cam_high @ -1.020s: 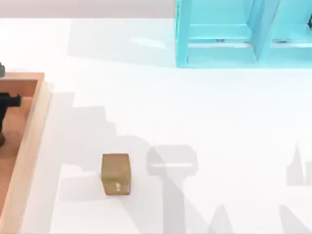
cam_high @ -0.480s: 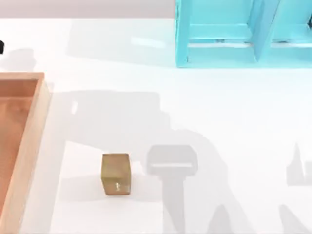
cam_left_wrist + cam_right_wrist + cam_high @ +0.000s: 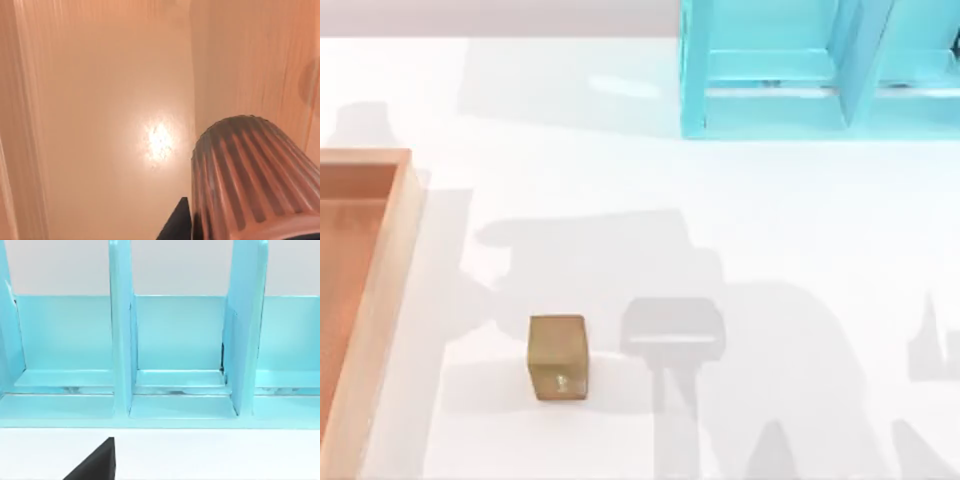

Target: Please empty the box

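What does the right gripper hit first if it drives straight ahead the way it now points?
Probably the turquoise shelf unit: the right wrist view faces its middle compartment head-on, with bare white table before it. How far off it stands is unclear.

box [image 3: 395, 260] — wood, glossy floor | ribbed cup [image 3: 255, 180] — glossy

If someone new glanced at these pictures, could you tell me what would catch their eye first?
Probably the turquoise shelf unit at the far right of the table, its open compartments facing the right wrist camera. Next, the small tan-gold cube standing alone on the white table, apart from the box at the left edge. In the left wrist view, a ribbed rounded object shows close above the box's floor.
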